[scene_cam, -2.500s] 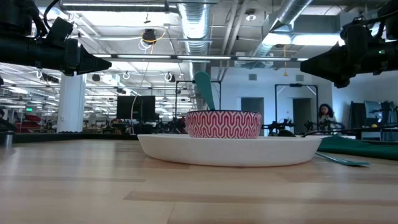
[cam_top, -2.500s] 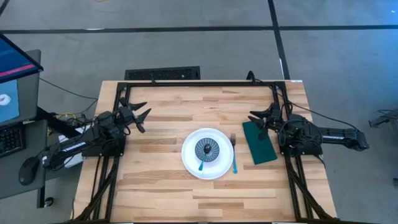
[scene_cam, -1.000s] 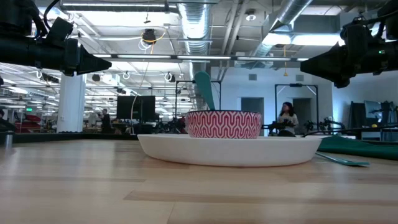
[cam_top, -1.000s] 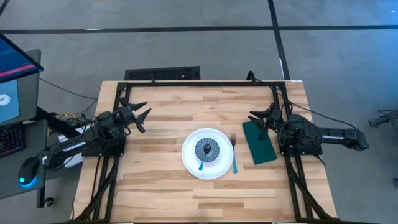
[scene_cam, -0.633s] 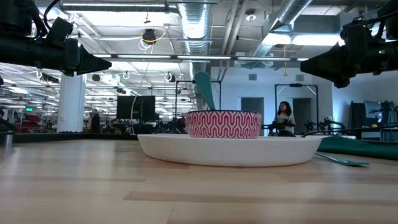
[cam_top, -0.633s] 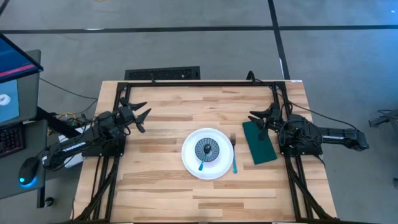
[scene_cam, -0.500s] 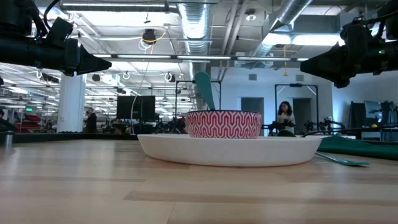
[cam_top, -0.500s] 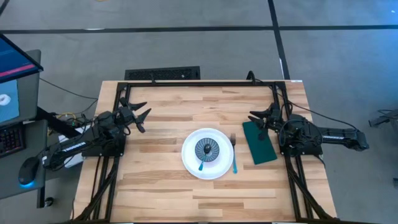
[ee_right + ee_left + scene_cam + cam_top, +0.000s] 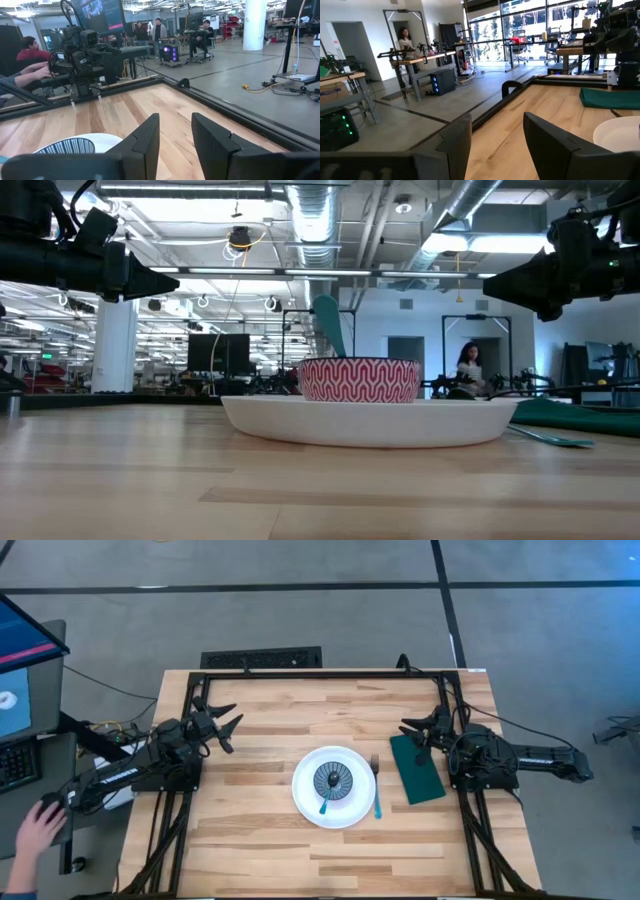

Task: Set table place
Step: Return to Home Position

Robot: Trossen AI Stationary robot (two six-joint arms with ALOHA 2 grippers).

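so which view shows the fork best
The high view: the whole fork lies just right of the white plate. The low view catches only its turquoise handle; the wrist views show nothing clear of it.

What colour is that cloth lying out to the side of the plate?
Dark green, with no pattern. The cloth shows best in the high view.
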